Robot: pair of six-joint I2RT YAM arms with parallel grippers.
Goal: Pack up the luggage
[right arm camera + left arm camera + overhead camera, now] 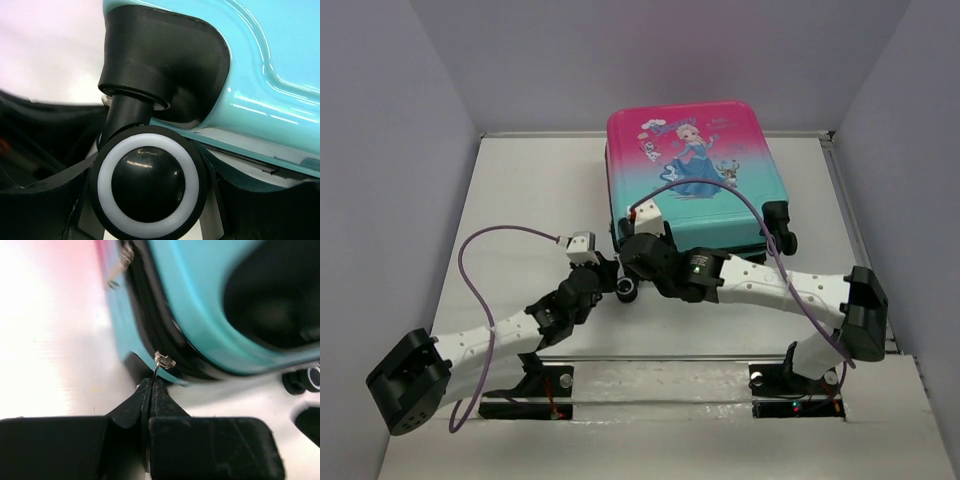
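The luggage [690,190] lies flat and closed at the back middle of the table, princess print up, teal end toward me. My left gripper [607,274] is at its near left corner. In the left wrist view the gripper [151,386] is shut on the thin metal zipper pull [157,371] that hangs from the slider [165,360] on the black zipper line of the teal shell [200,300]. My right gripper [628,284] is at the same corner. In the right wrist view it [150,160] is shut on a black wheel with a white ring [148,187] under the teal shell [270,55].
Grey walls enclose the table on the left, back and right. Two more black wheels [781,226] stick out at the luggage's near right corner. A second zipper pull [122,260] hangs further along the seam. Purple cables [470,270] loop over both arms.
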